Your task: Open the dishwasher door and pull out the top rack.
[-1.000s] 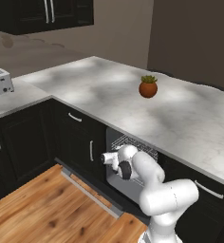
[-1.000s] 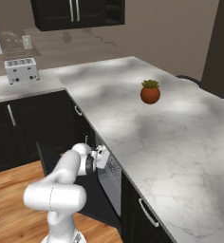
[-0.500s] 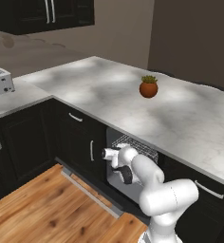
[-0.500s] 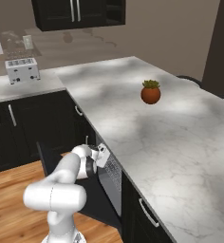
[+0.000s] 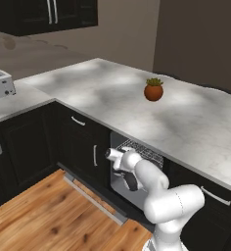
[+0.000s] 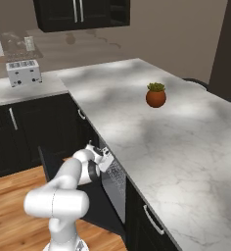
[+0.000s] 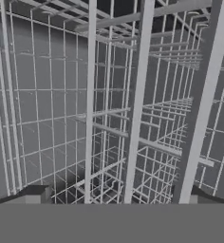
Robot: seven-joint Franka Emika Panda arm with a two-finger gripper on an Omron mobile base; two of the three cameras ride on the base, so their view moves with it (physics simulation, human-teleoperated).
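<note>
fingers (image 7: 35, 193) sit wide apart at the bottom of the hand view, one dark tip at each side, and thin wires of the top rack (image 7: 133, 109) run up between them. i cannot tell if the tips touch any wire, so it looks like they are let go and not squeezing. the rack is right in front of the fingers, very close, and its grey-white grid goes off deep into the dark inside.

from the left base view the gripper (image 5: 112, 156) is at the front edge of the top rack (image 5: 148, 151), which sits high in the open hole under the table (image 5: 186, 122). the white arm bends down low to reach it. from the right base view the gripper (image 6: 105, 159) is just beside the rack's far end.

the dishwasher door (image 6: 95, 208) is open and lies flat and low by the wood floor (image 5: 44, 215), under the arm. its front edge shows as a grey strip in the left base view (image 5: 93, 198).

on the table stands a small plant pot (image 5: 153, 90), well apart from the gripper. a toaster (image 6: 23, 72) stands far off on the other part of the table. black cabinets (image 5: 80, 147) are beside the dishwasher.
</note>
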